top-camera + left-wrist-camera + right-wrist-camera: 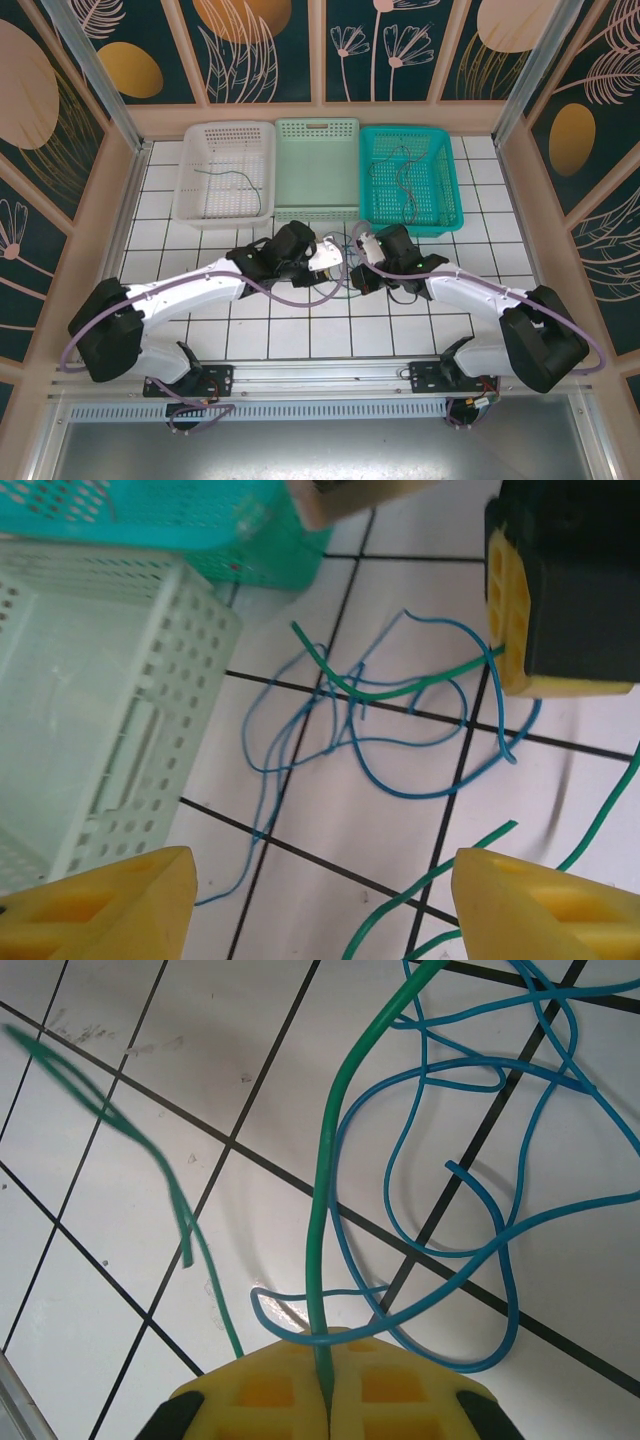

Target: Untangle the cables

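Thin cables lie tangled on the white tiles between my two grippers. In the right wrist view my right gripper [328, 1360] is shut on a green cable [325, 1190], which runs up through loops of blue cable [461, 1366]. In the left wrist view the same green cable [400, 692] stretches from the blue tangle [414, 796] to a finger of my right gripper [515, 600]. My left gripper [325, 910] hangs open above the tiles, with nothing between its yellow fingertips. A second green cable [479, 841] lies beside its right fingertip. From above, my left gripper [328, 255] and right gripper [362, 250] almost meet.
Three baskets stand at the back: a white basket [190, 170] holding a dark cable, a pale green basket [316, 128], and a teal basket [450, 190] holding another cable. The pale green basket [100, 700] is close to my left gripper. Thick lilac arm cables [300, 295] loop around the wrists.
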You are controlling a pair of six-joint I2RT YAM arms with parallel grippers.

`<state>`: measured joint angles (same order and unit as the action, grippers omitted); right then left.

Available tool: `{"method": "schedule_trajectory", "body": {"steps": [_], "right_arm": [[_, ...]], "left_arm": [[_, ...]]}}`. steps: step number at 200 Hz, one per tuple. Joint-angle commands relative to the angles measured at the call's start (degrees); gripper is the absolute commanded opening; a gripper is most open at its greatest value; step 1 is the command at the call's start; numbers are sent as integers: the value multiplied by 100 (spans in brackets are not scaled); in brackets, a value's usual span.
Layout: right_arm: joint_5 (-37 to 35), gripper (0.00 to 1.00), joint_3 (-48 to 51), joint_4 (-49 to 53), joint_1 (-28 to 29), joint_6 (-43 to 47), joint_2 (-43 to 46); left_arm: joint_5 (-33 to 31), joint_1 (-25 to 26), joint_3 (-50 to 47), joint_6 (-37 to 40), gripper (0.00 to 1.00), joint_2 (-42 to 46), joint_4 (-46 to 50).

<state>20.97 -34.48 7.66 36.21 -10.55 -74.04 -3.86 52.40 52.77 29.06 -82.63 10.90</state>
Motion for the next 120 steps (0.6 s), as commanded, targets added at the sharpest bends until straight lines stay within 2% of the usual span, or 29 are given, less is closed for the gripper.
{"method": "schedule_trajectory", "body": {"steps": [1, 33, 120], "right_arm": [[65, 0, -199, 155, 31, 158, 21], [56, 0, -191, 146, 26, 176, 13], [107, 0, -141, 61, 4, 152, 142]], "left_arm": [[18, 39, 190, 307, 68, -201, 377], [-641, 202, 72, 544, 68, -207, 221], [-880, 312, -227, 914, 69, -284, -219]]}}
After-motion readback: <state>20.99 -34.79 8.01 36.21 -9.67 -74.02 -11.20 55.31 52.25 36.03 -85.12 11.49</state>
